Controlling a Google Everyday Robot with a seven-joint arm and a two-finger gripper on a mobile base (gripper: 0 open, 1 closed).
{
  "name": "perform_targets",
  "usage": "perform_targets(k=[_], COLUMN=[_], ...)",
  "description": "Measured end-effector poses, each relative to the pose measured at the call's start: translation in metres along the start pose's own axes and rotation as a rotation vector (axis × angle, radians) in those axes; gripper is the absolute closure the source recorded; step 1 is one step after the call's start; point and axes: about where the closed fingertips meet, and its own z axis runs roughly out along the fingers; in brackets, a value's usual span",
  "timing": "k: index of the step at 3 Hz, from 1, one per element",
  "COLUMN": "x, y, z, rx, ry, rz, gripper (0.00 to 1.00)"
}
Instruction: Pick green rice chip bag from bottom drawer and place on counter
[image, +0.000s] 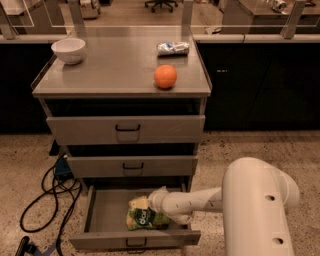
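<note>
Camera view shows the green rice chip bag (145, 218) lying in the open bottom drawer (102, 220), toward its right front, its dark green round logo bearing white lettering too small to read. The gripper (153, 199) sits at the bag's upper right edge inside the drawer, and whether it has hold of the bag cannot be told. Up on the counter (115, 67) are a white bowl (68, 50), an orange (165, 76) and a silver-blue wrapper (173, 48), its print unreadable

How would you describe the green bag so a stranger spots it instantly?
On the grey cabinet, the bottom drawer stands open. Inside, at the end effector, lies the green rice chip bag. Unlike the silver-blue wrapper on the counter, it is light green with a dark round logo.
</note>
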Motion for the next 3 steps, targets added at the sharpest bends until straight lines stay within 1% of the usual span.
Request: perform_targets(k=[1,2,3], x=[-0.013,-0.009,0.017], y=[-0.007,-0.011,-0.037], z=[0.003,0.015,0.049], rx=[0.013,0.09,0.231], ry=[-0.02,0.009,0.105], rz=[0.003,-0.024,-0.076], gripper=[0.0,0.0,0.0])
